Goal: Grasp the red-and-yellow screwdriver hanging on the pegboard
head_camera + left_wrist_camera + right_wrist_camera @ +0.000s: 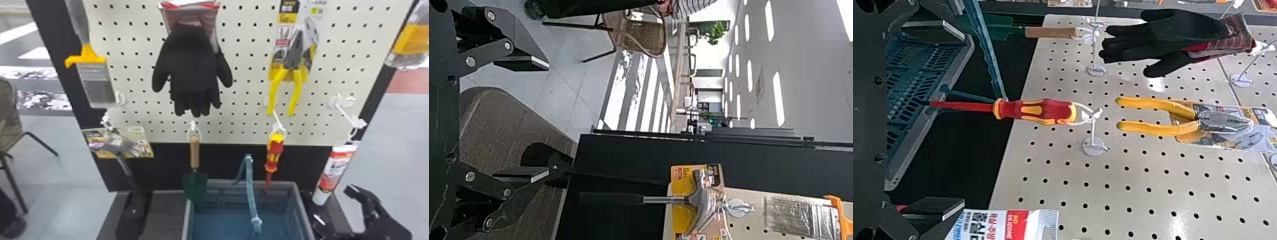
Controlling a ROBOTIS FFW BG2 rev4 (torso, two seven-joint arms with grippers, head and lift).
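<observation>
The red-and-yellow screwdriver (275,151) hangs tip down from a white hook low on the pegboard (252,54), its shaft above the blue crate. My right gripper (335,207) is at the lower right, beside and below the white-and-red tube. In the right wrist view the screwdriver (1038,111) hangs beyond the right gripper (964,121), whose fingers stand wide apart on either side of its line, not touching it. In the left wrist view my left gripper (548,120) is open and holds nothing, near the dark base and short of the hanging hammer (679,199).
Close right of the screwdriver hangs the tube (335,174); pliers (292,70) are above it. A green trowel (195,185) and black gloves (193,70) hang to the left. The crate (301,210) stands below, with a blue strip (250,188) rising from it.
</observation>
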